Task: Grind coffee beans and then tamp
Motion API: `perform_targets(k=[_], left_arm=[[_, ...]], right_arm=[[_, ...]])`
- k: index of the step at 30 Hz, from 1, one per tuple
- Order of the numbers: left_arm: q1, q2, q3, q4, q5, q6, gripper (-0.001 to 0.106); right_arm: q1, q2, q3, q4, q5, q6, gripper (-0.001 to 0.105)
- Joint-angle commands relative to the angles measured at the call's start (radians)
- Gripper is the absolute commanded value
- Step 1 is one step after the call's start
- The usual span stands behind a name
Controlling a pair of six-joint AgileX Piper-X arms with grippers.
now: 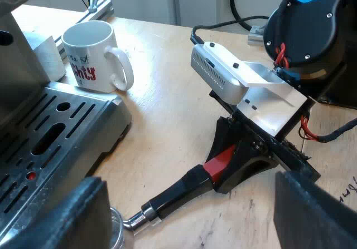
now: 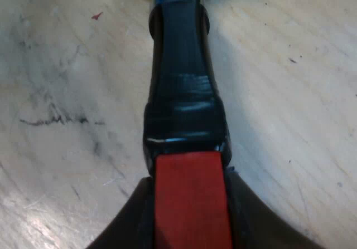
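Observation:
The metal holder lies flat on the wooden table, its dark handle (image 1: 178, 192) pointing away from the machine. Its metal basket (image 1: 114, 229) peeks out by one of my left fingers (image 1: 56, 218). My left gripper (image 1: 189, 226) hovers open above the handle, fingers wide apart and touching nothing. My right gripper (image 1: 237, 168) sits at the handle's red end (image 1: 220, 161). From the right wrist, the black handle (image 2: 181, 87) runs away from the camera, and my right gripper (image 2: 192, 226) is shut on the red end (image 2: 192, 199).
The espresso machine's slotted drip tray (image 1: 56, 132) is close beside the holder. A white mug (image 1: 92, 54) with red lettering stands on the table past the tray, next to a small white box (image 1: 47, 57). The right arm's black body (image 1: 309, 32) rises behind its gripper.

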Motion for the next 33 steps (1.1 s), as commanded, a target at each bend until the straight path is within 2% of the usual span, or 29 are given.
perform_targets(k=[1, 4, 6, 8, 11, 12, 18, 22, 29, 33], left_arm=[[-0.004, -0.006, -0.001, -0.004, 0.005, -0.012, 0.064], [-0.004, -0.006, -0.001, -0.004, 0.005, -0.012, 0.064], [-0.004, -0.006, -0.001, -0.004, 0.005, -0.012, 0.064], [-0.004, -0.006, -0.001, -0.004, 0.005, -0.012, 0.064], [-0.004, -0.006, -0.001, -0.004, 0.005, -0.012, 0.064], [-0.004, -0.006, -0.001, -0.004, 0.005, -0.012, 0.064], [-0.004, -0.006, -0.001, -0.004, 0.005, -0.018, 0.064], [-0.004, -0.006, -0.001, -0.004, 0.005, -0.039, 0.064], [-0.004, -0.006, -0.001, -0.004, 0.005, -0.039, 0.064], [-0.004, -0.006, -0.001, -0.004, 0.005, -0.039, 0.064]], right_arm=[[-0.003, -0.009, -0.023, -0.031, 0.002, 0.0, 0.0], [-0.003, -0.009, -0.023, -0.029, 0.002, 0.0, 0.001], [-0.003, -0.009, -0.023, -0.029, 0.002, 0.0, 0.01], [-0.003, -0.009, -0.025, -0.029, 0.002, 0.003, 0.028], [-0.003, -0.009, -0.026, -0.029, 0.002, 0.003, 0.043], [-0.003, -0.009, -0.026, -0.029, 0.002, 0.003, 0.045], [-0.003, -0.009, -0.029, -0.028, 0.006, 0.02, 0.044], [-0.003, -0.009, -0.032, 0.041, 0.008, 0.063, 0.045], [-0.003, -0.009, -0.057, 0.124, 0.008, 0.062, 0.045], [-0.003, -0.009, -0.11, 0.197, 0.008, 0.062, 0.045]])
